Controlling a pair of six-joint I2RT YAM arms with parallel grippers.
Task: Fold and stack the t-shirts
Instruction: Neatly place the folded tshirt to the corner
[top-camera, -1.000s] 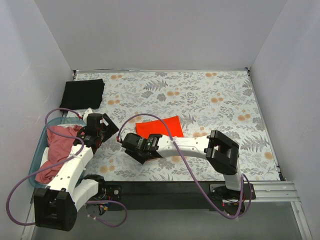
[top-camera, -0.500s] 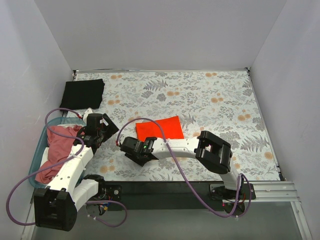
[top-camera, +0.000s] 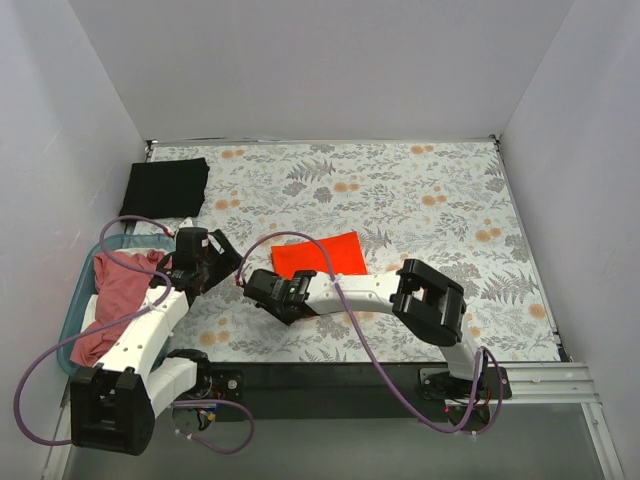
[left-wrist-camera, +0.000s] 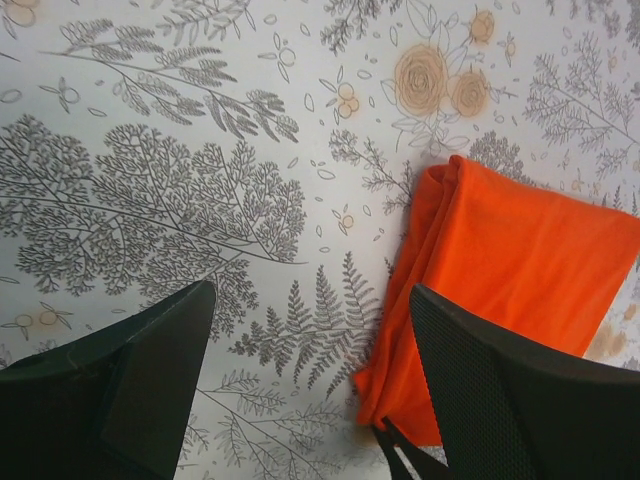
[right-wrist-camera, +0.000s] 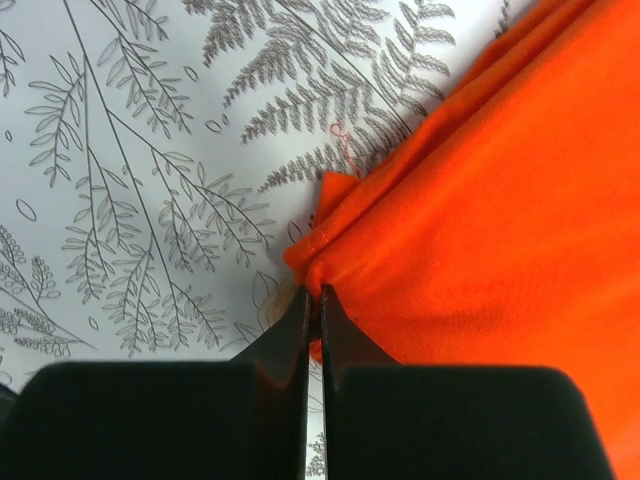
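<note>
A folded bright orange-red t-shirt (top-camera: 322, 254) (left-wrist-camera: 520, 250) (right-wrist-camera: 500, 200) lies flat on the floral table. My right gripper (top-camera: 296, 284) (right-wrist-camera: 313, 296) is shut on its near-left corner, the cloth bunched between the fingertips. My left gripper (top-camera: 224, 262) (left-wrist-camera: 312, 300) hovers open over bare table just left of the shirt's left edge, nothing between its fingers. A folded black t-shirt (top-camera: 166, 186) lies at the far left corner. A dusty pink t-shirt (top-camera: 118, 285) is heaped in the basket.
The teal plastic basket (top-camera: 79, 296) sits at the table's left edge beside the left arm. Purple cables loop over both arms. White walls close in the table on three sides.
My right gripper has shut on the orange-red shirt's near-left corner. The left gripper has shifted slightly toward the shirt and stays open.
</note>
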